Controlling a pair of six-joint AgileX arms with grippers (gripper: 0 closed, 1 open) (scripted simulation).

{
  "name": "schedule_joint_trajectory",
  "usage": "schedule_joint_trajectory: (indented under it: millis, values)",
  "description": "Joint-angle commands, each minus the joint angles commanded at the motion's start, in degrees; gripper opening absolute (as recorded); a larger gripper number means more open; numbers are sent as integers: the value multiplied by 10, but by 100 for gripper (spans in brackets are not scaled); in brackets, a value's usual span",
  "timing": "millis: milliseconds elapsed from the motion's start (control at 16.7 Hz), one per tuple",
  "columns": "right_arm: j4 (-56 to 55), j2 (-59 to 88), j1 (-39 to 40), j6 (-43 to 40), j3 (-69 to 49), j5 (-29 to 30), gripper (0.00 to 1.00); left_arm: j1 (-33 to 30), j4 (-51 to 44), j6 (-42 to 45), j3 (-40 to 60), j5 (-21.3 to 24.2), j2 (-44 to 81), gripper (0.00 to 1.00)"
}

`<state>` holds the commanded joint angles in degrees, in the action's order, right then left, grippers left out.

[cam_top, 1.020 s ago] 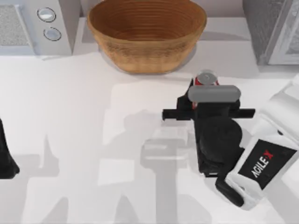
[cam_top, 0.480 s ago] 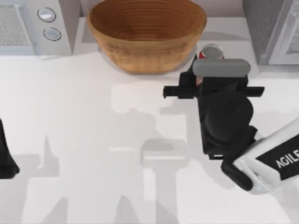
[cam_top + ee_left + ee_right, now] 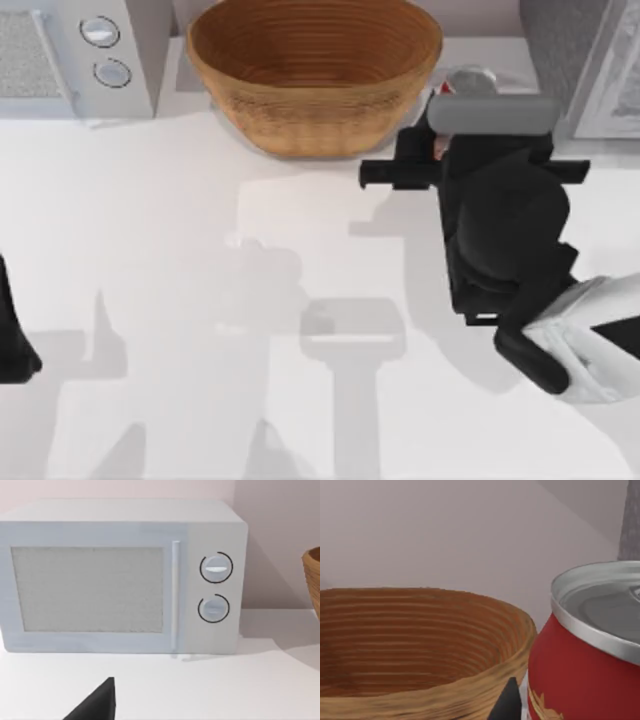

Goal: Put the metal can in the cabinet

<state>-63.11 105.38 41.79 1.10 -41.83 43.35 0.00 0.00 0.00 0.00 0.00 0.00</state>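
Note:
The metal can (image 3: 466, 82) is red with a shiny silver top, and it sits close to the wicker bowl's right side at the back of the table. My right gripper (image 3: 462, 125) is shut on the metal can and covers most of its body from above. In the right wrist view the metal can (image 3: 585, 665) looms large beside one dark finger (image 3: 507, 702). The cabinet (image 3: 560, 60), with its dark speckled side and pale framed door, stands just right of the can at the back right corner. My left gripper (image 3: 12, 340) is parked at the table's left edge.
A large wicker bowl (image 3: 315, 70) stands at the back centre, its rim (image 3: 420, 645) right beside the can. A light grey box with two round knobs (image 3: 70, 50) occupies the back left corner, and the left wrist view faces its front (image 3: 125, 575). White tabletop (image 3: 250, 300) stretches across the middle and front.
My right gripper has carried the can toward the back and to the right, from just in front of the bowl's right side to a spot between the bowl and the cabinet. The left arm has stayed put.

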Motion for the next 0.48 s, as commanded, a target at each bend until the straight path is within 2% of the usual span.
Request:
schedule_joint_trajectory:
  millis: [240,480]
  values:
    - [-1,2,-1,1,-2,0,0,0,0,0,0,0,0,100]
    - [19,-56,-40,-5,6,-5,0,0,0,0,0,0,0,100]
